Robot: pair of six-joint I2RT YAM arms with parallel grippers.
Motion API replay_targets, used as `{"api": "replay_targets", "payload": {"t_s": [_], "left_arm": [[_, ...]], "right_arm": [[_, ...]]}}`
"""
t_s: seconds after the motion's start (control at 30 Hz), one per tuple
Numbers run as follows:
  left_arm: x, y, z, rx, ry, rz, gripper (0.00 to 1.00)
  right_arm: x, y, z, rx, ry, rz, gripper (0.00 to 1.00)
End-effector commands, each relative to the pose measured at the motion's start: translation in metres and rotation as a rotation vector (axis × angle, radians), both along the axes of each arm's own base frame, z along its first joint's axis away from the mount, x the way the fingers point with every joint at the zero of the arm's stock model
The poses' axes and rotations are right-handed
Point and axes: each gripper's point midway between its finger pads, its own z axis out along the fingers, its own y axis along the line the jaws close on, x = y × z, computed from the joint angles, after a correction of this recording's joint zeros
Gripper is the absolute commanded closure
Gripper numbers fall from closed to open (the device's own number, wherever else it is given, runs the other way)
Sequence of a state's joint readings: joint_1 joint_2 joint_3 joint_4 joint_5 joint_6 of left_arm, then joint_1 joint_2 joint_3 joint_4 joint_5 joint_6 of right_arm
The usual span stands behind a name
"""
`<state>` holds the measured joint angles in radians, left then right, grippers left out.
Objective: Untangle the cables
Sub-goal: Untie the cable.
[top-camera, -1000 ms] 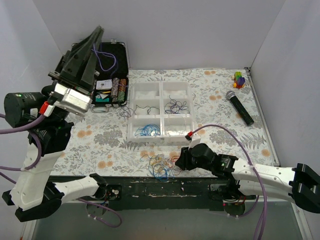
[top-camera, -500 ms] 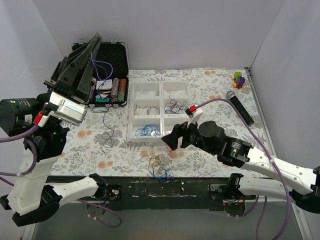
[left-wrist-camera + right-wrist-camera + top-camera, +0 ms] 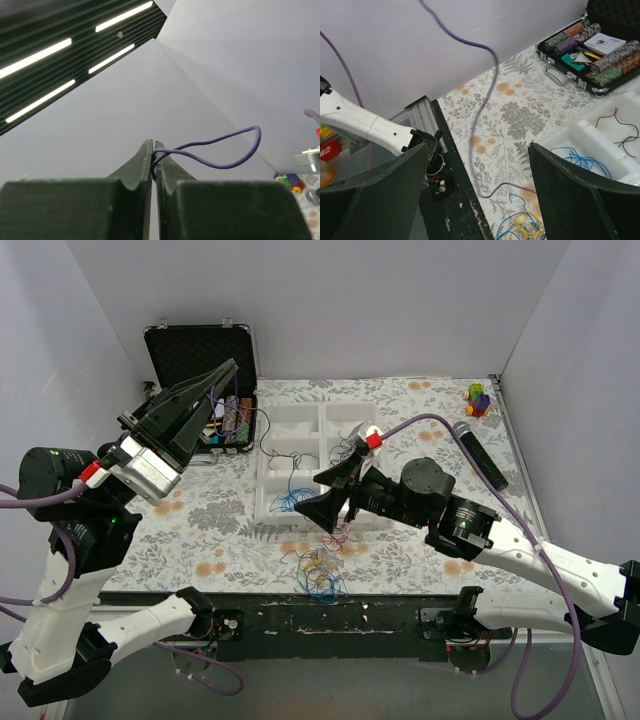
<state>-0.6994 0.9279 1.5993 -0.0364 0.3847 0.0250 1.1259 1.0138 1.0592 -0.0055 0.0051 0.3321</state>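
A tangle of blue, yellow and orange cables (image 3: 320,570) lies on the floral table by its near edge and shows low in the right wrist view (image 3: 520,227). My left gripper (image 3: 230,368) is raised high at the left, shut on a purple cable (image 3: 210,150). That purple cable (image 3: 485,100) hangs down to the table beside the tangle. My right gripper (image 3: 325,492) hovers above the front left of the tray, wide open and holding nothing (image 3: 480,195). The hanging cable passes in front of its fingertips without touching them.
A white compartment tray (image 3: 322,420) holds blue cables (image 3: 295,502) and dark cables (image 3: 350,450). An open black case (image 3: 200,345) with poker chips stands at the back left. A microphone (image 3: 480,455) and a coloured block toy (image 3: 479,398) lie at the right.
My right gripper rose from the tangle at the near edge, swung left and back, and opened wide. My left gripper stayed shut on the purple cable and swung to point right.
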Motion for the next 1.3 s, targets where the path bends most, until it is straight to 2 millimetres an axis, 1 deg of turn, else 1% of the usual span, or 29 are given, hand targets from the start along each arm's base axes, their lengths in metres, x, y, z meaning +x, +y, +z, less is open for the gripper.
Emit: {"api": "replay_targets", "payload": {"t_s": [0.0,0.2,0.3,0.4,0.53,0.7,0.77,0.87,0.93,1.0,1.07,1.13,1.17,1.27], "left_arm": [[-0.001,-0.008,-0.015,0.028,0.067,-0.056,1.00],[-0.002,-0.010,-0.017,0.038,0.075,-0.065,1.00],[-0.003,-0.009,-0.018,0.042,0.076,-0.068,1.00],[-0.005,-0.008,-0.016,0.040,0.074,-0.070,1.00],[-0.006,-0.007,-0.015,0.041,0.073,-0.069,1.00],[-0.007,-0.007,-0.016,0.046,0.074,-0.066,1.00],[-0.007,-0.006,-0.017,0.045,0.076,-0.067,1.00],[-0.008,-0.005,-0.017,0.048,0.076,-0.065,1.00],[-0.008,-0.005,-0.019,0.052,0.074,-0.059,1.00],[-0.007,-0.005,-0.020,0.056,0.074,-0.056,1.00],[-0.007,-0.006,-0.022,0.059,0.078,-0.062,1.00],[-0.007,-0.007,-0.024,0.064,0.079,-0.063,1.00],[-0.007,-0.007,-0.024,0.065,0.078,-0.062,1.00],[-0.005,-0.005,-0.026,0.062,0.084,-0.046,1.00]], "right_arm": [[-0.013,0.013,0.052,0.141,-0.093,0.101,0.11],[-0.012,0.029,0.055,0.156,-0.081,0.131,0.12],[-0.005,0.039,0.057,0.156,-0.077,0.119,0.12],[0.006,0.049,0.056,0.146,-0.084,0.089,0.13],[0.015,0.064,0.061,0.155,-0.095,0.081,0.15],[0.022,0.079,0.067,0.174,-0.101,0.083,0.17],[0.023,0.083,0.067,0.177,-0.097,0.084,0.21],[0.020,0.084,0.065,0.187,-0.092,0.102,0.29],[0.016,0.082,0.065,0.198,-0.089,0.115,0.39],[0.016,0.080,0.064,0.203,-0.084,0.111,0.53],[0.018,0.078,0.062,0.198,-0.077,0.098,0.75],[0.019,0.075,0.063,0.200,-0.073,0.086,0.95],[0.019,0.075,0.063,0.197,-0.069,0.081,0.99],[0.024,0.070,0.063,0.168,-0.069,0.049,0.99]]}}
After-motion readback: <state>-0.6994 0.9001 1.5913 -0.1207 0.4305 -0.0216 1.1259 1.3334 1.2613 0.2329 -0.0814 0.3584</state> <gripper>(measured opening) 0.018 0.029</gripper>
